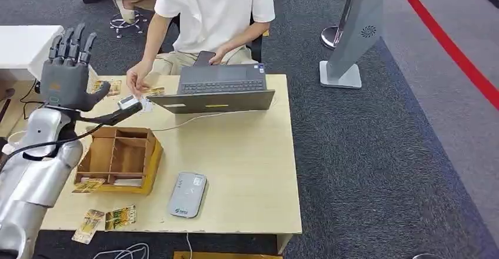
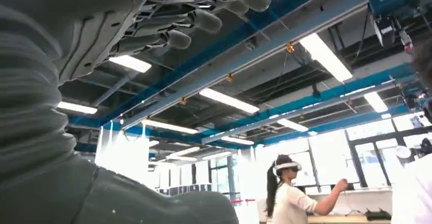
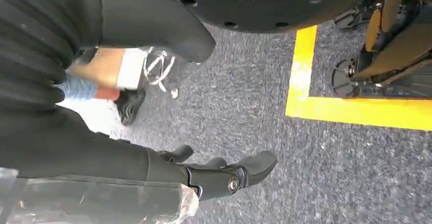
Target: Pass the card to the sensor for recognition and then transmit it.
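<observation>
I am seeing the left hand (image 1: 67,73) raised over the tabletop (image 1: 247,153) with fingers spread upright, grasping nothing. The card (image 1: 130,101) is lying just past its thumb, near the person's hand (image 1: 138,76); its print is too small to read. The grey sensor (image 1: 187,195) is lying flat beside the wooden organizer (image 1: 120,158), label illegible. The right hand (image 3: 224,175) is hanging over carpet, fingers loosely extended, released.

Laptops: I saw one (image 1: 219,92)
Card readers: one (image 1: 188,195)
Wooden organizers: one (image 1: 119,158)
My hands: two (image 1: 69,70) (image 3: 224,175)
</observation>
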{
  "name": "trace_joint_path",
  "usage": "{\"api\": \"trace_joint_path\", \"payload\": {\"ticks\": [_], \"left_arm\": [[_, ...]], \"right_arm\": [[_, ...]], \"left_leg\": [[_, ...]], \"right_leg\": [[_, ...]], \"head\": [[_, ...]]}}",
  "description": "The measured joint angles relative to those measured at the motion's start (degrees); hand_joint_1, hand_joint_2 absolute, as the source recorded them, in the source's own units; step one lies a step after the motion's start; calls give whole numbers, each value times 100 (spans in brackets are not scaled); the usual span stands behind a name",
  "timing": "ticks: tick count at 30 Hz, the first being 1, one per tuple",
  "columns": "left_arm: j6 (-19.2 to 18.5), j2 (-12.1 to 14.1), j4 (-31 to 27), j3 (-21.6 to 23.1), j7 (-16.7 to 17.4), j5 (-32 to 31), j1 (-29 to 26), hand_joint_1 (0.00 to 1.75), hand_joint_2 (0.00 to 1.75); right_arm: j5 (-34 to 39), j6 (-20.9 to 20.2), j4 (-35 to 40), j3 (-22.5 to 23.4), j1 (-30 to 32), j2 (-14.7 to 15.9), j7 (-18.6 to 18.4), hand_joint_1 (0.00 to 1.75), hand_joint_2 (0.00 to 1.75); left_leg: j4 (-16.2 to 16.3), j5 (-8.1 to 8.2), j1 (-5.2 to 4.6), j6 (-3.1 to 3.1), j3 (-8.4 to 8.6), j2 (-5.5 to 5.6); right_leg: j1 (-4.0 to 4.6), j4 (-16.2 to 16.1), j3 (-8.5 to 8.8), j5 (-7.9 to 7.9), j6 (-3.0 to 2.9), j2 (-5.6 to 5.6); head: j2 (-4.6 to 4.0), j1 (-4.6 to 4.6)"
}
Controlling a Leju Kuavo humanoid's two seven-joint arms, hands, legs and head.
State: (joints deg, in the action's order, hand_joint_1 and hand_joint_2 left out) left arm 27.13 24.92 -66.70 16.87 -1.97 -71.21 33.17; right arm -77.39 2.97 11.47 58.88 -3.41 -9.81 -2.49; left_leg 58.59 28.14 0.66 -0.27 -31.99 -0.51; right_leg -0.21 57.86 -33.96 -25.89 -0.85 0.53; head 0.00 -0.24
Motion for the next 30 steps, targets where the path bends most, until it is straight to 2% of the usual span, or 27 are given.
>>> {"api": "trace_joint_path", "payload": {"ticks": [2, 4, 6, 8, 10, 12, 13, 14, 17, 19, 21, 23, 24, 25, 28, 30], "left_arm": [[79, 431, -735, -411, -66, 247, -862, 0, 175], [219, 745, -1493, -1156, -248, 595, -1983, 0, 175], [135, 836, -2186, -2293, -784, 1240, -3067, 0, 175], [-614, 578, -2710, -3832, -2077, 1968, -3724, 0, 175], [-1516, 169, -3042, -5376, -3169, 2061, -3871, 0, 175], [-2093, -218, -3264, -6577, -3596, 2026, -3900, 0, 175], [-2285, -340, -3306, -7099, -3670, 2006, -3899, 0, 175], [-2324, -504, -3314, -7590, -3720, 1907, -3907, 0, 175], [-2232, -1075, -3097, -8668, -3731, 1521, -3904, 0, 175], [-2126, -1438, -2758, -9067, -3729, 1477, -3865, 0, 175], [-2096, -1837, -2218, -9383, -3525, 1517, -3702, 0, 175], [-2252, -2186, -1284, -9707, -2913, 1997, -3515, 0, 175], [-2219, -2303, -614, -9865, -2577, 2505, -3441, 0, 175], [-2167, -2407, -16, -9983, -2365, 2948, -3375, 0, 175], [-2219, -2705, 1604, -10130, -1855, 4325, -3288, 0, 175], [-2333, -2901, 2558, -10135, -1472, 4561, -3216, 0, 175]], "right_arm": [[59, 6, 0, 31, 20, -28, -55, 0, 175], [116, 31, 0, 70, 61, -59, -111, 0, 175], [175, 39, 0, 144, 124, -87, -125, 0, 175], [212, 48, 0, 197, 178, -118, -116, 0, 175], [238, 57, 0, 266, 181, -144, -103, 0, 175], [278, 66, 0, 295, 170, -171, -68, 0, 175], [280, 83, 0, 313, 167, -184, -46, 0, 175], [286, 107, 2, 323, 162, -192, -33, 0, 175], [295, 166, 0, 406, 150, -242, 22, 0, 175], [345, 177, 0, 426, 145, -254, 39, 0, 175], [400, 184, 2, 426, 147, -267, 87, 0, 175], [381, 179, 11, 426, 153, -293, 188, 0, 175], [343, 175, 18, 426, 161, -310, 225, 0, 175], [321, 173, 24, 424, 180, -315, 260, 0, 175], [185, 166, 57, 413, 235, -330, 315, 0, 175], [96, 166, 77, 398, 262, -330, 326, 0, 175]], "left_leg": [[-13, 17, -2, -20, 21, -40], [-17, 40, -1, -30, 49, -95], [-17, 45, 2, -26, 49, -108], [-17, 45, 5, -24, 26, -85], [-17, 46, 10, -23, 15, -57], [-18, 49, 7, -20, 17, -58], [-18, 49, 7, -20, 17, -57], [-18, 52, 8, -22, 18, -58], [-18, 52, 0, -20, 26, -47], [-18, 49, 0, -17, 27, -25], [-18, 44, -6, -11, 27, 8], [-18, 44, -14, -12, 39, 25], [-18, 45, -16, -11, 45, 24], [-18, 44, -15, -11, 46, 24], [-16, 42, -17, -6, 44, 40], [-14, 42, -21, 7, 42, 48]], "right_leg": [[-4, 3, 2, -6, -8, 38], [-3, 4, -2, -17, -19, 97], [1, 3, -11, -27, -20, 108], [5, 3, -23, -41, -11, 89], [8, 1, -22, -45, -15, 61], [6, 1, -16, -46, -15, 58], [5, 1, -13, -46, -15, 57], [6, 0, -11, -46, -15, 56], [0, -3, -5, -46, -14, 41], [0, -5, 2, -50, -8, 21], [-7, -6, 16, -52, -6, -12], [-16, -5, 31, -56, 1, -30], [-17, -6, 34, -56, 1, -29], [-17, -6, 35, -56, 1, -30], [-16, -12, 39, -57, 4, -49], [-19, -16, 46, -57, 6, -60]], "head": [[0, 11], [0, -7], [0, -13], [0, -15], [0, -4], [0, -13], [0, -9], [0, -11], [0, -11], [0, -11], [0, -7], [0, -7], [-2, -9], [0, -35], [0, -26], [0, -20]]}}
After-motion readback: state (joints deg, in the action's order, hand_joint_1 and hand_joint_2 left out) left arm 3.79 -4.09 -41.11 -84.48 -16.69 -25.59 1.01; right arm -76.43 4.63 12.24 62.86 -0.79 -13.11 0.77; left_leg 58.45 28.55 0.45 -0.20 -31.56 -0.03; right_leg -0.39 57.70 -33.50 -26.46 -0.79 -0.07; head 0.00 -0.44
